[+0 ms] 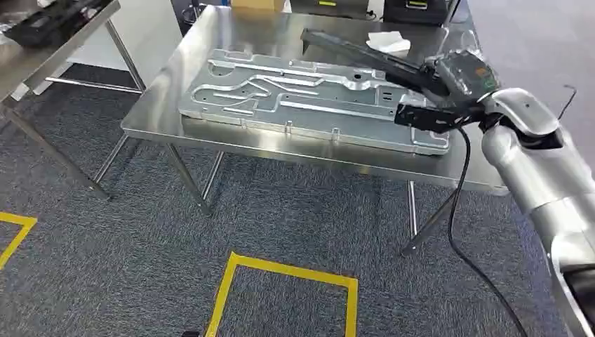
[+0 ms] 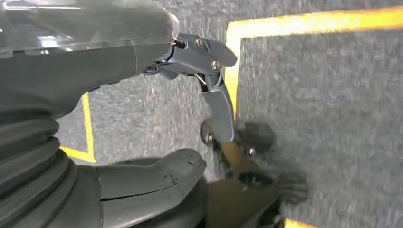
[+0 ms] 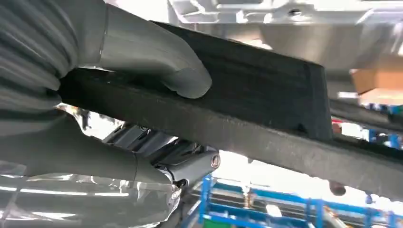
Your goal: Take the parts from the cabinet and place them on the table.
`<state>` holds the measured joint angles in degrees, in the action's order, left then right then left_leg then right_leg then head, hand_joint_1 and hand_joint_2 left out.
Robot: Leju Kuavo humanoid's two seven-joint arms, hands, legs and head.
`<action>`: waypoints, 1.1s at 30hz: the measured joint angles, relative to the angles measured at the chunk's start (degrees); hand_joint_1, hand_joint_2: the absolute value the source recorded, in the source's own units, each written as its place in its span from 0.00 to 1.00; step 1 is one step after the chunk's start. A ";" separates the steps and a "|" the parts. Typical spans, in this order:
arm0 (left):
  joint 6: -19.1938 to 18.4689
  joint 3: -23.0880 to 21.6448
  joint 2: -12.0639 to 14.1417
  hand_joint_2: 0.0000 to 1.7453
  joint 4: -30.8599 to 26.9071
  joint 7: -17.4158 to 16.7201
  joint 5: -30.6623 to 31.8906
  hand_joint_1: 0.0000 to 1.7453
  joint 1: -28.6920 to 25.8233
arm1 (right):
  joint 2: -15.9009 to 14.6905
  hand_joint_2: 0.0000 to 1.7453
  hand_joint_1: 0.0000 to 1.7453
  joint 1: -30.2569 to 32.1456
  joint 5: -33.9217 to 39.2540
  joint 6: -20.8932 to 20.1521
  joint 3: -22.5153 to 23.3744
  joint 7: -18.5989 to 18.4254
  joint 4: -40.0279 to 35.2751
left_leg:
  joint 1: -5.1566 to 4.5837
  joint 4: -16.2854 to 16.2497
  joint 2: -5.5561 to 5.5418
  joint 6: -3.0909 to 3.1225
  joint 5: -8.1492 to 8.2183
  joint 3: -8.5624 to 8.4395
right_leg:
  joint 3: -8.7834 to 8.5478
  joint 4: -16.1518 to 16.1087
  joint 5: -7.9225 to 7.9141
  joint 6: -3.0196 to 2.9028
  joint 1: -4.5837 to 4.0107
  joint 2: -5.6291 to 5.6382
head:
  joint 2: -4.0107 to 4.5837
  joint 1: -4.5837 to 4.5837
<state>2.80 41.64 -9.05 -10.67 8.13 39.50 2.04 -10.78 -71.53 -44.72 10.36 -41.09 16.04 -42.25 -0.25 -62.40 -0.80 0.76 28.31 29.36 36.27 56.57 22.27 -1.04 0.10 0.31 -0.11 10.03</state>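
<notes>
Our right hand (image 3: 142,85) is clamped around a long black part (image 1: 365,56), holding it over the steel table (image 1: 154,116) above the big metal panel (image 1: 309,98). Left hand (image 2: 209,85) dangles loose, fingers apart. We can't read any labels.

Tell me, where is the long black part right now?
In the head view, the long black part is on the right, held by the right hand above the steel table, over the big silver metal panel's far right end.
</notes>
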 joint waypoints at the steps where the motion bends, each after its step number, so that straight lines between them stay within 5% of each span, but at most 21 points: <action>1: 0.02 0.00 0.00 1.00 -0.02 -0.02 0.20 0.00 0.03 | 0.00 1.00 1.00 -0.01 0.09 0.09 0.48 0.00 0.11 | 0.07 -3.90 0.13 -0.20 -0.59 2.37 | -0.71 -0.05 0.66 -0.35 0.08 -0.11 | -0.02 0.07; 2: 0.00 0.00 0.00 1.00 -0.02 -0.11 0.54 0.00 0.05 | 0.00 1.00 1.00 0.08 0.13 0.17 0.85 -0.04 0.24 | 0.30 -7.65 0.18 -0.35 0.05 5.10 | -1.43 -0.07 1.41 -0.45 0.10 -0.11 | -0.02 0.06; 4: 0.00 0.00 0.00 1.00 0.00 -0.35 0.63 0.00 -0.11 | 0.07 1.00 1.00 1.01 0.07 0.22 1.20 -0.09 0.50 | 0.61 -12.45 0.25 -0.66 5.28 10.04 | -3.44 -0.08 3.19 -0.43 0.12 0.05 | -0.02 0.04; 6: 0.00 0.00 0.00 1.00 0.00 -0.44 0.70 0.00 -0.23 | 0.07 1.00 1.00 2.08 -0.11 0.31 1.55 -0.22 0.85 | 0.86 -10.68 0.36 -1.16 8.21 12.01 | -5.93 -0.08 5.14 -0.16 0.25 0.21 | 0.00 0.04; 7: 0.00 0.00 0.02 1.00 0.00 -0.46 0.72 0.00 -0.26 | 0.07 1.00 1.00 2.49 -0.22 0.39 1.68 -0.28 1.07 | 0.95 -7.72 0.41 -1.35 7.25 12.05 | -7.29 -0.08 6.17 0.00 0.32 0.20 | 0.00 0.04; 8: 0.00 0.00 0.02 1.00 0.00 -0.50 0.74 0.00 -0.35 | 0.09 1.00 1.00 2.80 -0.26 0.55 1.72 -0.48 1.27 | 0.98 -3.83 0.48 -1.37 4.14 11.91 | -8.65 -0.08 7.27 0.22 0.38 0.18 | -0.02 0.04; 10: 0.00 0.00 0.02 1.00 0.15 -0.70 0.74 0.00 -0.98 | 0.24 1.00 1.00 3.58 -0.31 0.96 1.77 -0.70 2.14 | 0.75 4.14 0.65 -0.83 -10.15 12.19 | -10.98 0.42 9.60 0.78 0.18 0.27 | 0.00 0.04; 11: 0.00 0.00 0.09 1.00 0.15 -0.74 0.76 0.00 -0.70 | 0.50 1.00 1.00 3.68 -0.46 1.09 1.86 -0.81 2.38 | 0.70 2.91 0.68 -0.46 -8.30 11.41 | -11.33 -0.08 10.53 1.28 0.12 0.68 | 0.00 0.02; 13: 0.02 0.00 0.11 1.00 0.13 -0.85 0.76 0.00 -0.58 | 0.66 1.00 1.00 3.53 -0.66 1.22 2.25 -1.00 2.56 | 0.44 3.20 0.46 0.32 -7.67 10.73 | -12.57 0.24 10.86 2.10 0.37 0.62 | 0.00 0.00; 15: 0.04 0.00 0.07 1.00 0.13 -0.83 0.76 0.00 -0.13 | 0.68 1.00 1.00 2.86 -0.66 1.44 3.10 -1.22 2.60 | 0.66 3.68 0.42 1.02 -6.76 8.86 | -9.41 6.06 8.11 2.48 0.69 0.51 | -0.02 0.07; 16: 0.07 0.00 0.09 1.00 0.13 -0.83 0.76 0.00 -0.07 | 0.79 1.00 1.00 2.79 -0.59 1.84 3.32 -1.25 2.64 | 0.69 3.95 0.43 1.25 -6.04 7.90 | -6.65 10.52 6.35 2.82 0.69 0.21 | -0.02 0.07; 17: 0.09 0.00 0.09 1.00 0.13 -0.83 0.76 0.00 0.11 | 0.76 1.00 1.00 2.78 -0.59 1.95 3.34 -1.16 2.75 | 0.72 4.12 0.42 1.45 -5.35 6.84 | -3.42 14.41 6.55 3.16 0.70 0.11 | -0.02 0.07; 20: 0.37 0.00 0.09 1.00 0.13 -0.85 0.74 0.00 0.18 | 0.76 1.00 1.00 3.67 -0.63 1.94 3.47 -1.18 3.41 | 0.72 4.62 -0.09 1.32 -3.19 3.29 | 3.45 18.00 14.86 3.27 0.74 0.02 | -0.02 0.07; 22: 0.70 0.04 0.09 1.00 0.13 -0.83 0.74 0.00 0.13 | 0.74 1.00 1.00 3.86 -0.77 1.92 3.84 -1.16 3.89 | 0.69 4.69 -0.49 1.28 -1.45 1.08 | 5.49 14.98 17.24 2.90 0.65 0.01 | -0.02 0.07; 23: 0.74 0.07 0.07 1.00 0.13 -0.83 0.74 0.00 0.05 | 0.70 1.00 1.00 3.93 -0.94 1.88 4.06 -1.11 4.06 | 0.62 4.70 -0.63 1.21 -0.43 -0.13 | 5.80 11.53 14.82 2.62 0.55 0.01 | -0.02 0.07; 24: 0.77 0.09 0.05 1.00 0.15 -0.83 0.74 0.00 0.00 | 0.68 1.00 1.00 4.04 -0.96 1.88 4.19 -1.11 4.28 | 0.55 4.73 -0.68 0.99 0.67 -1.38 | 5.75 6.97 8.63 2.26 0.45 0.01 | -0.02 0.07; 25: 0.77 0.09 -0.13 1.00 0.28 -0.83 0.74 0.00 -0.37 | 0.68 1.00 1.00 4.35 -1.03 1.84 4.26 -1.11 4.65 | 0.58 4.83 -0.81 0.82 1.52 -1.84 | 5.73 2.73 -0.61 1.75 0.16 -0.08 | 0.00 0.06; 26: 0.79 0.09 -0.13 1.00 0.35 -0.76 0.74 0.00 -0.25 | 0.57 1.00 1.00 4.55 -1.03 1.88 4.30 -1.01 4.92 | 0.34 4.28 -1.16 0.40 2.57 -2.63 | 6.04 1.32 -5.22 1.54 -0.27 0.20 | -0.02 0.11; 30: 0.85 0.11 -0.04 1.00 0.35 -0.74 0.74 0.00 0.25 | 0.70 1.00 1.00 4.30 -1.25 1.77 4.67 -1.01 4.81 | 0.35 3.79 -0.94 -0.75 3.03 -2.90 | 4.57 1.36 -3.57 0.07 0.04 0.39 | -0.04 0.04; 31: 0.85 0.11 -0.04 1.00 0.35 -0.74 0.74 0.00 0.32 | 0.76 1.00 1.00 4.16 -1.25 1.79 4.67 -0.94 4.76 | 0.41 1.54 -0.36 -1.08 3.15 -2.19 | 3.88 1.14 -3.23 -0.30 0.00 0.39 | 0.00 0.02; 33: 0.85 0.11 -0.04 1.00 0.35 -0.74 0.74 0.00 0.47 | 0.72 1.00 1.00 3.90 -1.27 1.75 4.67 -1.03 4.83 | 0.57 -5.85 0.06 -1.76 5.61 2.27 | 3.26 1.10 -2.50 -0.86 0.00 0.36 | -0.02 0.04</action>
<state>3.65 41.75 -9.09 -10.32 7.39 40.24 2.51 -10.05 -67.62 -45.99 12.11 -36.41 15.02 -37.42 0.31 -68.24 -0.74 -1.00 33.92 31.62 39.53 57.67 19.77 -1.90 0.11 0.67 -0.13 10.08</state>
